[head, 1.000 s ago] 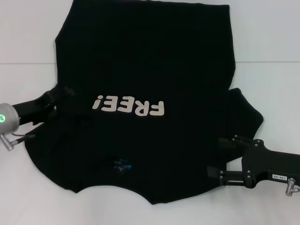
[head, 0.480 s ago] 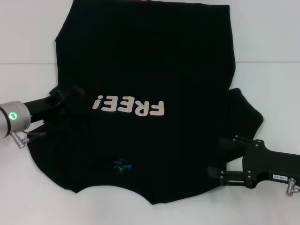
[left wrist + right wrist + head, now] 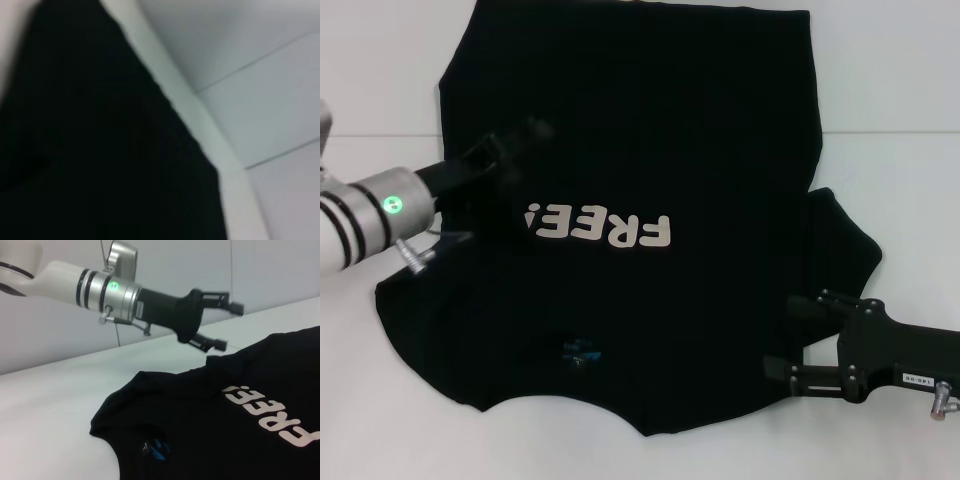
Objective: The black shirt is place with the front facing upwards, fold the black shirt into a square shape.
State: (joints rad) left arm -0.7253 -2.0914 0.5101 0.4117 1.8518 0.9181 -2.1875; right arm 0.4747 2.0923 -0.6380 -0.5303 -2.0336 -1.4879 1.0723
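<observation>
The black shirt (image 3: 640,130) lies spread on the white table (image 3: 880,90), front up. Its pale "FREE!" lettering (image 3: 597,228) faces up and a small blue neck label (image 3: 580,350) shows near the front edge. My left gripper (image 3: 520,145) hovers over the shirt's left side beside the lettering. In the right wrist view it (image 3: 225,326) is open, and its lower finger is close above a raised corner of cloth (image 3: 210,358). My right gripper (image 3: 782,335) is open at the shirt's right edge, by the sleeve (image 3: 840,240). The left wrist view shows black cloth (image 3: 100,150) beside the white table and wall.
White table surface surrounds the shirt on the left, right and front. A seam line (image 3: 890,132) runs across the table. A pale wall (image 3: 200,265) stands behind the left arm.
My left arm has moved up and to the right, from the shirt's left edge to over the cloth beside the lettering. The right arm has stayed still.
</observation>
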